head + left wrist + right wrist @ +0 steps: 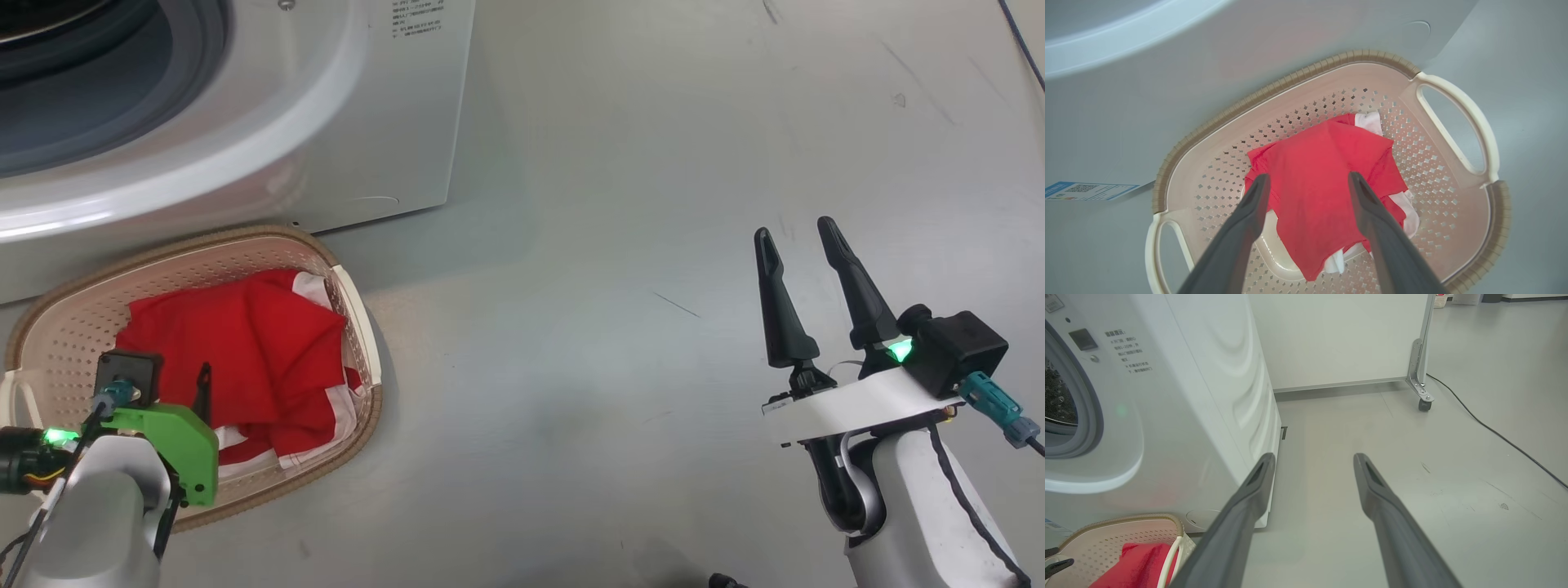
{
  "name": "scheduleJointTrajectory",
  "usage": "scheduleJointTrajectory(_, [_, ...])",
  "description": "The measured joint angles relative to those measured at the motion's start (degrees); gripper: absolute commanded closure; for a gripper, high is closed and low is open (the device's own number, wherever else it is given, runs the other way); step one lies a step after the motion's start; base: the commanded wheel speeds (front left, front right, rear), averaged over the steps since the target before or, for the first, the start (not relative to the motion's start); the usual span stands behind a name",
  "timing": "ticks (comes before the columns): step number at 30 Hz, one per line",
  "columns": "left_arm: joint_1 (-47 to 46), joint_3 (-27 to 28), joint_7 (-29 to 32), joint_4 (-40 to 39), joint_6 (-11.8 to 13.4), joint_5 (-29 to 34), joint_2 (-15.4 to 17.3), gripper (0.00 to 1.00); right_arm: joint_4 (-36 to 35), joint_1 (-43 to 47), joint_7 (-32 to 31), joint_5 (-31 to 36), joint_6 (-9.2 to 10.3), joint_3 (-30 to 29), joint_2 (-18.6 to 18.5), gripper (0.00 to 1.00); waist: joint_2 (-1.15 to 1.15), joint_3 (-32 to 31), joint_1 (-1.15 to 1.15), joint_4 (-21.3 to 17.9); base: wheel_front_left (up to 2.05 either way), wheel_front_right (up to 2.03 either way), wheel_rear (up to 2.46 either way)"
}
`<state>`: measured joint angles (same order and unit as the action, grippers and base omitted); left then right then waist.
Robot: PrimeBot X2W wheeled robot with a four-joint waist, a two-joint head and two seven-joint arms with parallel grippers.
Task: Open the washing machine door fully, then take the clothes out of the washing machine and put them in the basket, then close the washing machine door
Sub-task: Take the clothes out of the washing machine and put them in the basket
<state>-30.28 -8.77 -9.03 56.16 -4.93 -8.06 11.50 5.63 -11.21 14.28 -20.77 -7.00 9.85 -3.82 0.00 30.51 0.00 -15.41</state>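
Grey floor (612, 327) spreads over the right of the frame. At lower left the basket (359, 310) stands just before the washing machine (392, 122), and the clothes (245, 351) lie inside it (red, with white trim). Above them hangs the left gripper (1308, 175), fingers apart, holding nothing; the right gripper (794, 227), lower right, is apart too, over the floor.

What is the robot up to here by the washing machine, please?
The red clothes lie in the basket in front of the washing machine. The left end effector hangs open just above them, gripping nothing. The right end effector is open over the floor. The porthole is uncovered, so shutting it seems to be what remains.
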Motion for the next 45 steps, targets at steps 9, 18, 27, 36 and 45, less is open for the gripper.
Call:
scheduleJointTrajectory(9, [-0.75, -0.22, -3.74, 0.07, -0.49, -0.59, -2.25, 0.00, 0.41, 0.01, 0.00, 0.10, 0.00, -1.07, -0.01, 0.00, 0.00, -2.77, 0.00, 1.40, 0.00, 0.00, 0.00])
scheduleJointTrajectory(18, [-1.64, -2.49, -5.24, -3.10, -1.25, -0.47, -5.50, 0.00, 1.14, 0.22, 0.00, 0.26, 0.00, -2.45, -0.97, 0.00, 0.00, -6.58, 0.00, 4.84, 0.00, 0.00, 0.00])
scheduleJointTrajectory(27, [-1.11, -3.21, -5.41, -9.35, -1.43, -0.44, -7.33, 0.00, 2.11, 2.47, 0.00, 0.31, 0.00, -3.20, -1.94, 0.00, 0.00, -11.27, 0.00, 9.88, 0.00, 0.00, 0.00])
scheduleJointTrajectory(36, [4.33, -2.27, -5.42, -18.64, -1.45, -1.63, -8.61, 0.00, 2.30, 4.82, 0.00, 0.53, 0.00, -3.52, -2.63, 0.00, 0.00, -16.56, 0.00, 14.76, 0.00, 0.00, 0.00])
scheduleJointTrajectory(45, [10.90, 0.11, -5.42, -24.86, -1.13, -4.08, -8.80, 0.00, 2.54, 7.98, 0.00, 0.52, 0.00, -3.32, -2.53, 0.00, 0.00, -21.96, 0.00, 17.85, 0.00, 0.00, 0.00])
